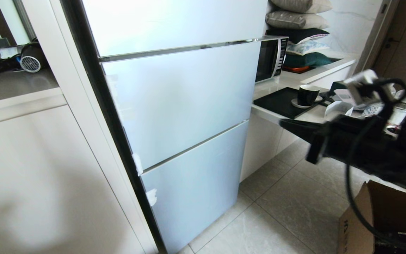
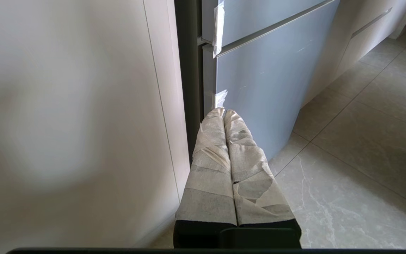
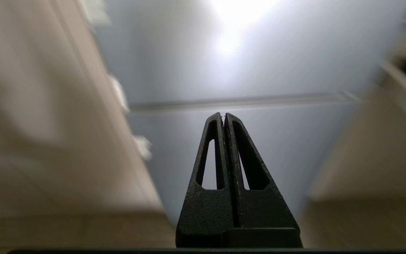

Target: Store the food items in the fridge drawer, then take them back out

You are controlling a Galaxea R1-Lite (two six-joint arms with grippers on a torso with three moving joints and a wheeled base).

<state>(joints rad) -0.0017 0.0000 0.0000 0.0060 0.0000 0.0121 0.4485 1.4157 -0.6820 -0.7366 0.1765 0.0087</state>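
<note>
With the fridge (image 1: 174,106) doors closed, the drawer and food hidden from me, my right pincer (image 3: 223,114) pinched narrow and empty could skid off the smooth door instead of catching its edge, while my left pincer (image 2: 223,111) hangs closed.

Bright daylight, glare on fridge doors (image 3: 231,42), motion-blurred right wrist view, soft shadows

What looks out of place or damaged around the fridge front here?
White tape scraps stick out along the left edge of the closed fridge, one at the seam above the bottom door and one lower down. The left end effector has fingers wrapped in cloth tape. Nothing is spilled or broken.
</note>
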